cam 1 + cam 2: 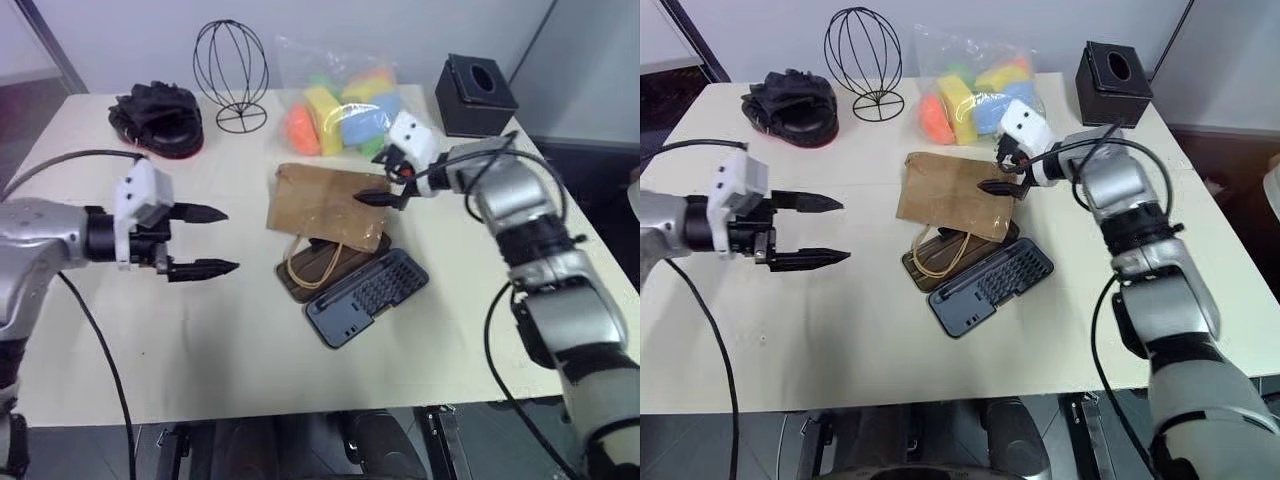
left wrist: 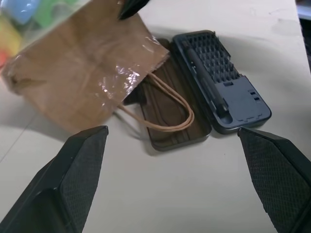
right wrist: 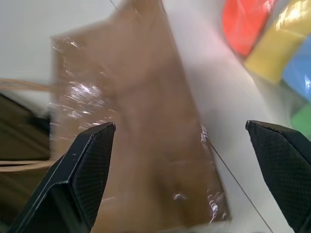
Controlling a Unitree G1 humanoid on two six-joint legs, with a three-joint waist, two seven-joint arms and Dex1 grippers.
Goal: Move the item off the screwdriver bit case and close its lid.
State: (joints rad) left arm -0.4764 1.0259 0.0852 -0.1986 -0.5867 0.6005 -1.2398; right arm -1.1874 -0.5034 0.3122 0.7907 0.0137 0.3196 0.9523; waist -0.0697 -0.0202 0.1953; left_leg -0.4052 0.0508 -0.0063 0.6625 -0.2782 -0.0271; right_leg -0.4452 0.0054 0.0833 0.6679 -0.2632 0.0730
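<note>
I see the flat, creased brown kraft paper bag [image 1: 328, 206] lying mid-desk, its near edge overlapping the translucent smoky-brown lid [image 1: 325, 268] of the flat dark grey-blue plastic screwdriver bit case [image 1: 368, 296]; the thin tan loop handles [image 2: 167, 109] drape across the lid's inside. The case lies fully open, lid to the left, bit tray to the right and a little nearer to me.

I judge the bag light and limp — it should buckle rather than slide as one piece, and its glossy tape patches may be slick. I'd pinch it at the far right edge, clear of the case, since hooking the handles could drag the light case along. The lid looks stiff but thin; I'd push it over from its free left edge.

My right end effector [image 1: 383, 192] hovers over the bag's right edge, fingers spread, gripping nothing. My left end effector [image 1: 203, 240] hangs left of the bag, also released and empty.

I can read no brand, label or writing anywhere.
</note>
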